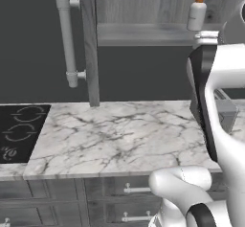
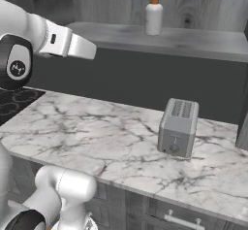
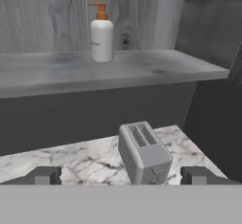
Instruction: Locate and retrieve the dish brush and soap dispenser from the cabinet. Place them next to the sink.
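The soap dispenser, a white bottle with an orange pump, stands upright on the grey shelf of the open cabinet. It also appears near the shelf's middle as the soap dispenser and on the shelf further back as the soap dispenser. The cabinet door stands swung open, edge-on, with its pale bar handle. My gripper is open, well short of the shelf and lower than the bottle, with nothing between its fingertips. The dish brush and the sink are out of view.
A silver toaster stands on the white marble counter below the shelf, right under my hand's line of sight as the toaster. A black stovetop lies at the counter's left. Grey drawers run beneath.
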{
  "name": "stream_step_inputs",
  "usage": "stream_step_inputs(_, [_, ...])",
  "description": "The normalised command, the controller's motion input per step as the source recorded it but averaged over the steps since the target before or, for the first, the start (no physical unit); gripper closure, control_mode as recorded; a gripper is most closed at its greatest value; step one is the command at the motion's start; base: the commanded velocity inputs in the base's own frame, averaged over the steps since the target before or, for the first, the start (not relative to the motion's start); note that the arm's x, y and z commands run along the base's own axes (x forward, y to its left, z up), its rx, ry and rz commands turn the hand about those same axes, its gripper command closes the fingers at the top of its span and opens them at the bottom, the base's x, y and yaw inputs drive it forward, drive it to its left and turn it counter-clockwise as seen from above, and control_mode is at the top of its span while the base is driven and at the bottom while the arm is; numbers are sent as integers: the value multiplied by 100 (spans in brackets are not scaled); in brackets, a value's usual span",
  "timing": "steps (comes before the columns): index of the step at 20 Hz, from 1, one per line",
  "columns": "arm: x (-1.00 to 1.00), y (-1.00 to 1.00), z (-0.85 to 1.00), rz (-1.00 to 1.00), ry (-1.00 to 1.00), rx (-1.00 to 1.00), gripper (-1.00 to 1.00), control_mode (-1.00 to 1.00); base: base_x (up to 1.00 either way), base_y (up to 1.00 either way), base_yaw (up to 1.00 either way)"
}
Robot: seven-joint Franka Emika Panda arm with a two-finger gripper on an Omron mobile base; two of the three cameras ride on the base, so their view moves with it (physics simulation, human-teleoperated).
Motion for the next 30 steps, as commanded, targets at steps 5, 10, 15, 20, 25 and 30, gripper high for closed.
stream_step_inputs(5, [31, -16, 8, 1, 1, 8, -100, -100, 0, 0, 0])
stream_step_inputs(10, [54, -13, 8, 11, 5, 2, -100, -100, 0, 0, 0])
stream_step_inputs(15, [61, -38, 0, 8, 2, 2, -100, -100, 0, 0, 0])
stream_step_inputs(20, [58, -37, 5, 0, 5, 0, -100, -100, 0, 0, 0])
stream_step_inputs(25, [55, -24, 4, 2, 4, 0, -100, -100, 0, 0, 0])
stream_step_inputs(30, [68, -22, 1, 3, 4, 0, -100, -100, 0, 0, 0])
